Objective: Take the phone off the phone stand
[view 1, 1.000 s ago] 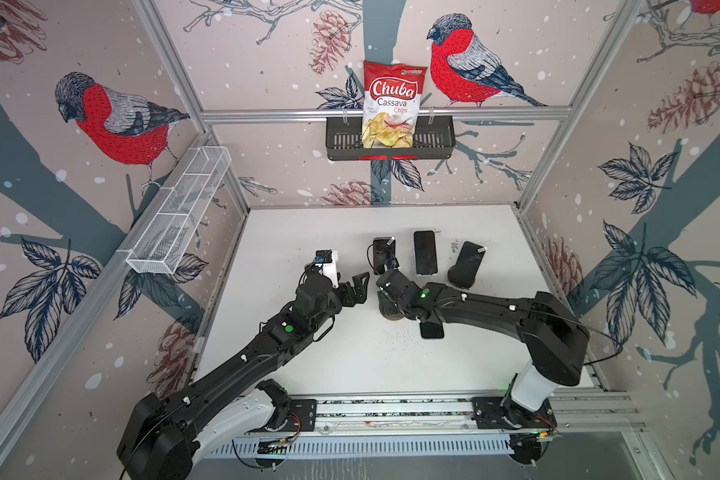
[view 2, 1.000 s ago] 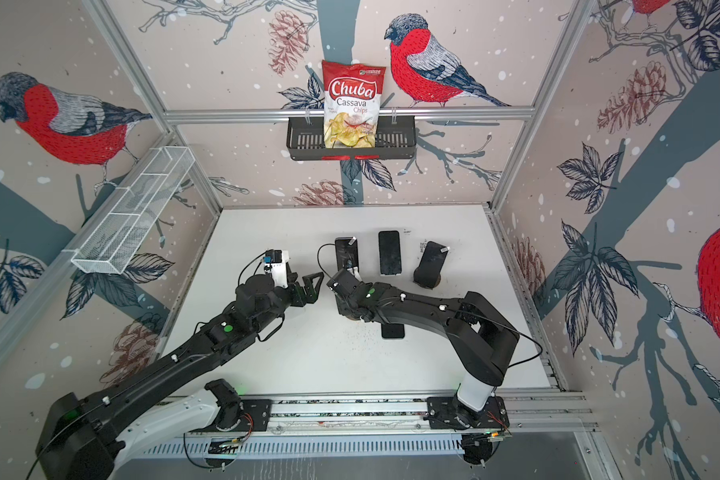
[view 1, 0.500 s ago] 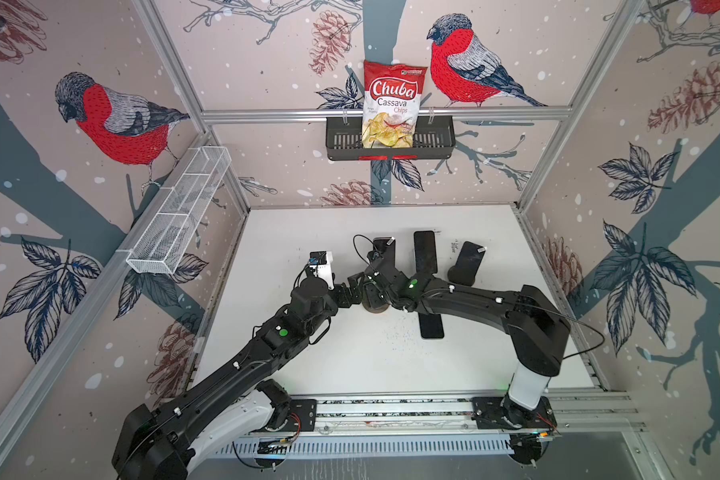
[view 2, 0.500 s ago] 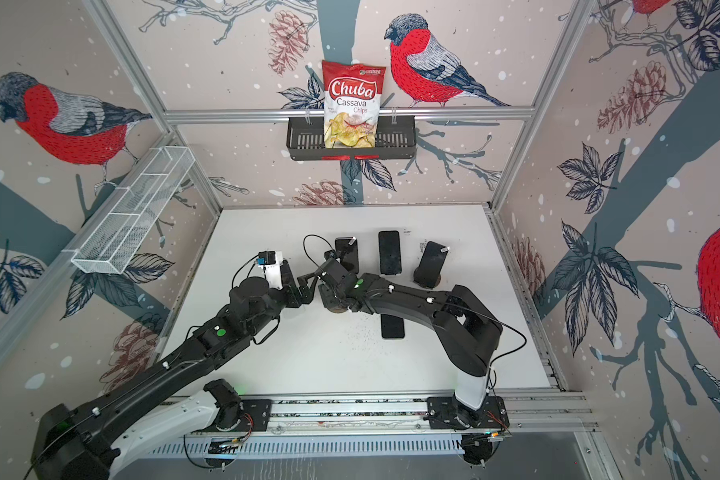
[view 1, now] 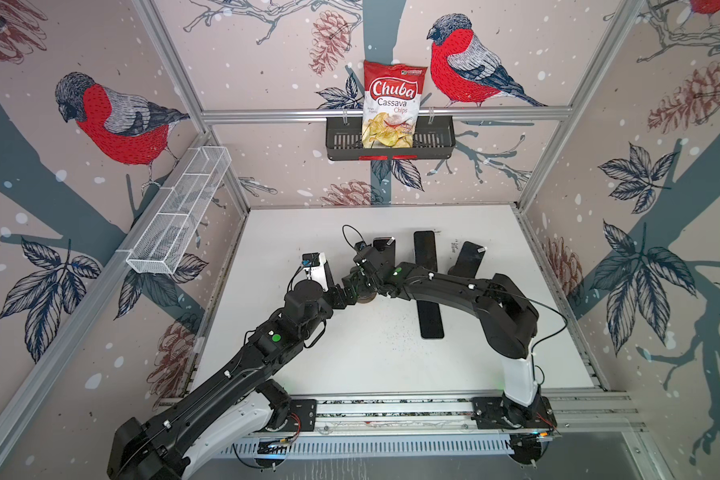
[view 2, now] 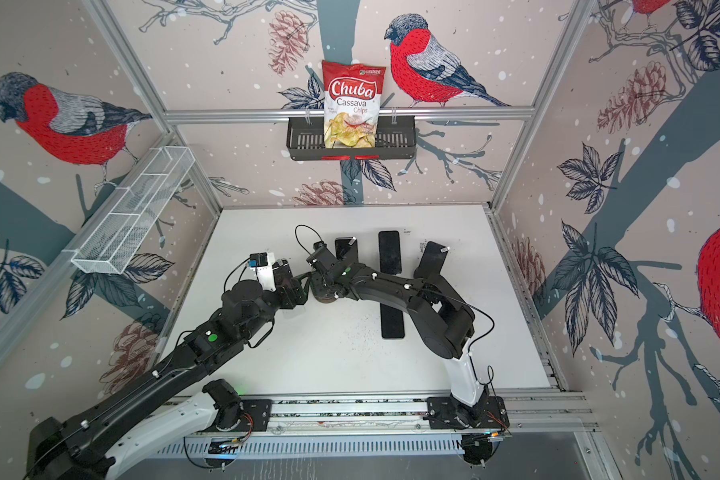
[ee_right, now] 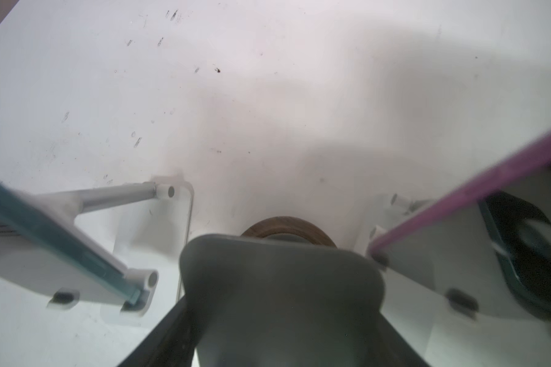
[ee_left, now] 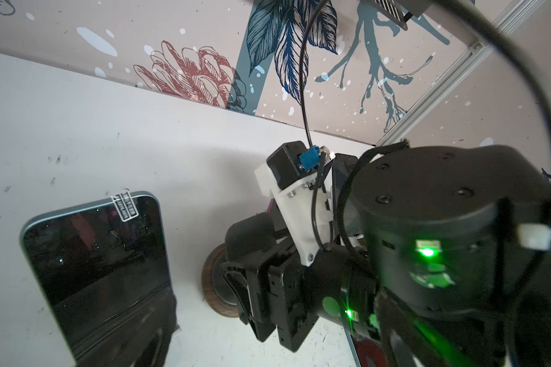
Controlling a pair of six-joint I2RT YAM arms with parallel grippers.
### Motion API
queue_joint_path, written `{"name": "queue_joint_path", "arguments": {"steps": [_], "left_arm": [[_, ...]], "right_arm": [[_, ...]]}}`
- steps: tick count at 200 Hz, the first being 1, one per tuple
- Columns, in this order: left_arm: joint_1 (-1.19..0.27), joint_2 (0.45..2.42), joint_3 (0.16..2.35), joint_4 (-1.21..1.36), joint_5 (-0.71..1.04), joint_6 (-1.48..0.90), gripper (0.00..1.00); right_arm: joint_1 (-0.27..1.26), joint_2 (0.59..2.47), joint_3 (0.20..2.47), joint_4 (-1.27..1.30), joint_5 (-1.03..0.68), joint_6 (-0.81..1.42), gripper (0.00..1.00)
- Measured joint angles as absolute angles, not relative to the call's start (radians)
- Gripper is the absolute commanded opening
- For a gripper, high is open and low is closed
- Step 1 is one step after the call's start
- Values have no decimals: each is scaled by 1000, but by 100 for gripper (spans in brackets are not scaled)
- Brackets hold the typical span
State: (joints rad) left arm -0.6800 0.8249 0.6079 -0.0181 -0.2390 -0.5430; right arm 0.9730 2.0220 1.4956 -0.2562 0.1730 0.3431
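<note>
Phone [view 1: 431, 318]: flat on desk [view 1: 371, 365], apparently off stand [ee_left: 212, 286]. Your right pincer [view 1: 361, 286] pinches the stand; left pincer [view 1: 347, 294] is spread. Remaining: release.

Four phones show in both top views: three in a far row, the left phone [view 1: 384, 246], the middle phone [view 1: 425, 253] and the right phone [view 1: 470, 257], plus a flat phone [view 1: 432, 322] lying nearer, right of centre. The right wrist view shows three phone stands: a wooden-based stand [ee_right: 287, 222] between a metal stand [ee_right: 159, 228] bearing a teal-edged phone [ee_right: 51, 235] and another metal stand [ee_right: 427, 273] bearing a purple-edged phone [ee_right: 474, 187]. There is one Chuba chips bag [view 1: 393, 104], one black basket [view 1: 433, 141] on the far wall, one white mesh shelf [view 1: 179, 216] on the left wall, and two arms, the left arm [view 1: 267, 345] and the right arm [view 1: 454, 291].
</note>
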Motion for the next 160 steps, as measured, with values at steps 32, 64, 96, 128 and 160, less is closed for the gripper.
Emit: {"name": "queue_joint_path", "arguments": {"steps": [32,64,96,128,160], "left_arm": [[-680,820,608,-36,-247,-543,97],[-680,825,608,-36,-247,-543,97],[-680,830,608,-36,-255,-542,97],[-680,831,608,-36,-256,-534,97],[-680,829,608,-37,-258,-524,96]], "right_arm": [[969,2064,1543,-255,162,340,74],[966,2095,1567,-251,159,340,74],[962,2107,1584,-249,157,340,73],[960,2122,1615,-248,157,340,76],[960,2138,1625,-246,156,340,78]]}}
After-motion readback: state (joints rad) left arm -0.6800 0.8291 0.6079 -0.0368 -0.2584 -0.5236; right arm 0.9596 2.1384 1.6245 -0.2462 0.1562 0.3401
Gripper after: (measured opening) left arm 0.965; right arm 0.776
